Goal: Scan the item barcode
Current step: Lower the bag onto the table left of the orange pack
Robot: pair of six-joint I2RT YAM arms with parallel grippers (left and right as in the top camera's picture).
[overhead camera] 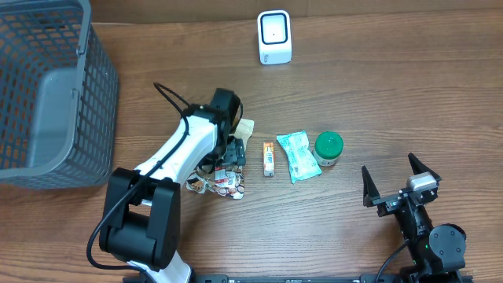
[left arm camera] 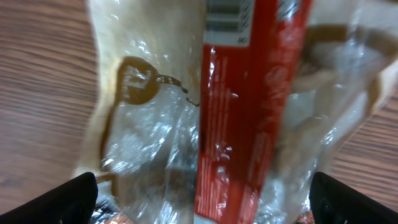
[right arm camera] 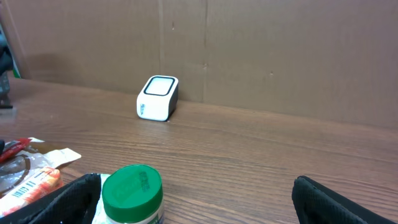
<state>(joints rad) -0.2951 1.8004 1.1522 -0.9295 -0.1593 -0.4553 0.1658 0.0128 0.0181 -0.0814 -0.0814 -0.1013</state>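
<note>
A clear plastic packet (left arm camera: 155, 124) with a red label (left arm camera: 242, 106) and a barcode (left arm camera: 227, 15) fills the left wrist view. In the overhead view this packet (overhead camera: 224, 183) lies on the table left of centre. My left gripper (overhead camera: 233, 152) hovers right over it, open, its black fingertips (left arm camera: 68, 199) wide apart either side of the packet. The white scanner (overhead camera: 274, 37) stands at the far edge and shows as a white box (right arm camera: 157, 98) in the right wrist view. My right gripper (overhead camera: 399, 185) is open at the front right with nothing between its fingers.
A grey mesh basket (overhead camera: 47, 94) stands at the far left. A small orange bar (overhead camera: 269, 159), a teal packet (overhead camera: 299, 156) and a green-lidded jar (overhead camera: 328, 148) lie in a row at the centre. The jar (right arm camera: 132, 190) sits close before my right gripper's left finger.
</note>
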